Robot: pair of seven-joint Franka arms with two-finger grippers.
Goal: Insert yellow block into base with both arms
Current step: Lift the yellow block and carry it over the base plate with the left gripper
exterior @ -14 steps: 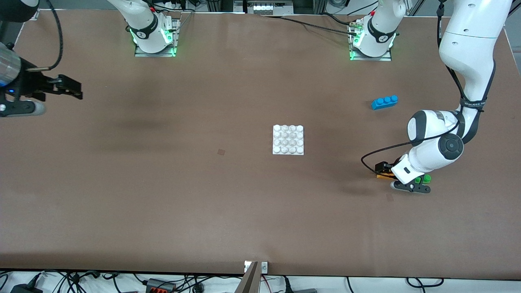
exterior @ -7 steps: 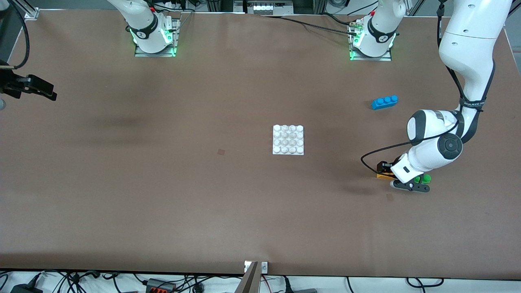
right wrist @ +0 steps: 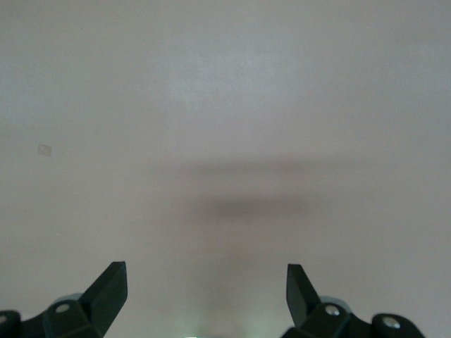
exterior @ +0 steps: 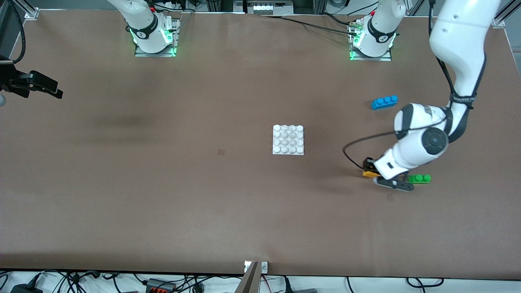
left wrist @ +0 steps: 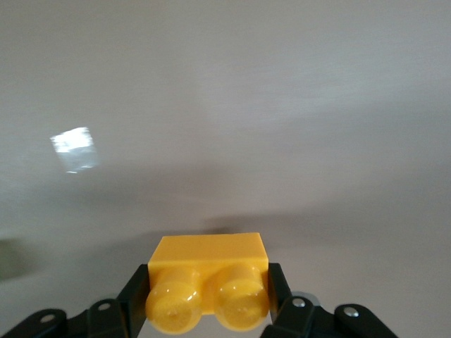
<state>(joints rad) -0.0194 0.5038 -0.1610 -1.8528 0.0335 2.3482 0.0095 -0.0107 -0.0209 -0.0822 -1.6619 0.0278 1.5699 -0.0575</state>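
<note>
Brown table (exterior: 163, 183), cables (exterior: 163, 283) along its near edge.

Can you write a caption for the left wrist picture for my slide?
Left gripper jaws shut on the yellow block, studs facing the camera.

We see a matt brown table (exterior: 163, 195) with a smooth, even surface that takes only soft shadows. The yellow block (left wrist: 208, 271) looks like glossy moulded plastic, its two round studs catching small highlights. The base (exterior: 288, 140) appears as white plastic with shiny studs. The blue brick (exterior: 384, 101) and green brick (exterior: 420, 178) look like the same smooth plastic. The arms (exterior: 460, 44) have glossy white shells with dark grey bands, and the right gripper's fingers (right wrist: 106, 290) are matt black.
</note>
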